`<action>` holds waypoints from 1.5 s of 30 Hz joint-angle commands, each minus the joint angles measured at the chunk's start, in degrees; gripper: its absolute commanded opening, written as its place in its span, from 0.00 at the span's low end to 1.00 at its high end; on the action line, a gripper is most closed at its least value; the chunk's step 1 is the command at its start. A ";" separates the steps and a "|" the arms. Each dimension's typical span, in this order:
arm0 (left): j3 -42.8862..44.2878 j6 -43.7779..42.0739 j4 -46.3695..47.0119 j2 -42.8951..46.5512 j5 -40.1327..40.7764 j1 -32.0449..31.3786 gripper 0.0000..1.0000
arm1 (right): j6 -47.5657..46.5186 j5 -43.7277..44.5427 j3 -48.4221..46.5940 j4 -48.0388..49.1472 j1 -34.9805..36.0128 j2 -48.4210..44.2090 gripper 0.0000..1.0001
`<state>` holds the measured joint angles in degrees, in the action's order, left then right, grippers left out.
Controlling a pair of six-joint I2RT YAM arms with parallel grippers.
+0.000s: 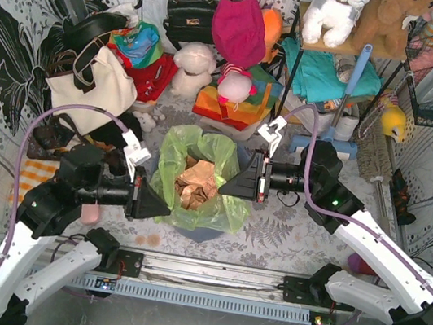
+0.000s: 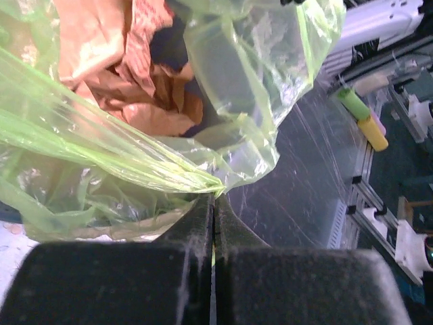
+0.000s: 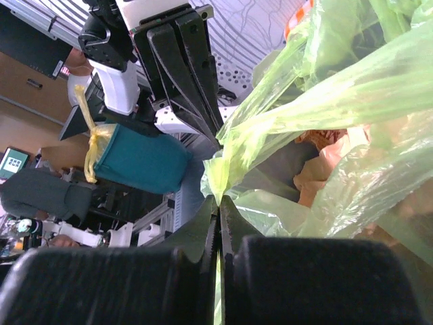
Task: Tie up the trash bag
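Green plastic, 1 trash bag (image 1: 170, 155), pinched by left gripper (image 2: 214, 203), right gripper (image 3: 218, 203).

Nothing legible shows in any view — no words, labels, brands or numbers can be read.

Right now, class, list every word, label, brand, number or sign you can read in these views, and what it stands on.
No readable text in any view.
The small dark panel, left edge of the right wrist view: pale mark, too blurred to read.
On the trash bag no print shows.
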<state>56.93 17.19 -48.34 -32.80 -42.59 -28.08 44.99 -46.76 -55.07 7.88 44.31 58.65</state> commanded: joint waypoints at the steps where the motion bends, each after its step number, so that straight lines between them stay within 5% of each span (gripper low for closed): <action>1: -1.41 -5.20 -2.99 0.30 -8.85 0.13 0.00 | -0.78 -3.41 0.56 -0.23 0.30 -0.82 0.00; 7: -0.53 -6.55 -2.16 0.60 -16.46 -0.57 0.00 | -1.73 -7.92 0.14 0.17 0.25 -1.92 0.00; 12: 1.15 -4.81 1.30 2.95 -14.23 -0.58 0.00 | -2.63 -5.96 -1.88 -0.05 0.25 -3.39 0.00; 19: 10.49 1.67 9.80 -1.28 9.94 -0.58 0.00 | -4.93 14.96 -11.39 -5.65 0.25 -0.56 0.00; 26: 17.17 6.18 19.85 -9.49 30.26 -0.51 0.00 | -4.82 31.41 -14.37 -1.07 0.25 3.38 0.00; 33: 20.40 6.72 35.21 -12.39 25.64 -0.57 0.00 | -6.10 33.24 -18.42 6.21 0.25 6.53 0.00; 38: 22.15 7.67 39.86 -11.40 30.11 -0.56 0.01 | -9.74 35.70 -19.22 9.82 0.25 4.01 0.00; 41: 22.76 7.53 39.51 -11.09 29.50 -0.56 0.10 | -11.95 35.47 -17.75 12.64 0.25 1.51 0.00; 45: 21.19 8.44 36.72 -10.53 27.25 -0.58 0.20 | -12.20 31.73 -15.68 14.28 0.25 0.24 0.18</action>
<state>78.15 24.60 -13.63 -43.66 -14.44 -28.51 35.16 -12.69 -71.77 15.77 44.36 61.01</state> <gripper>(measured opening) 0.147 0.088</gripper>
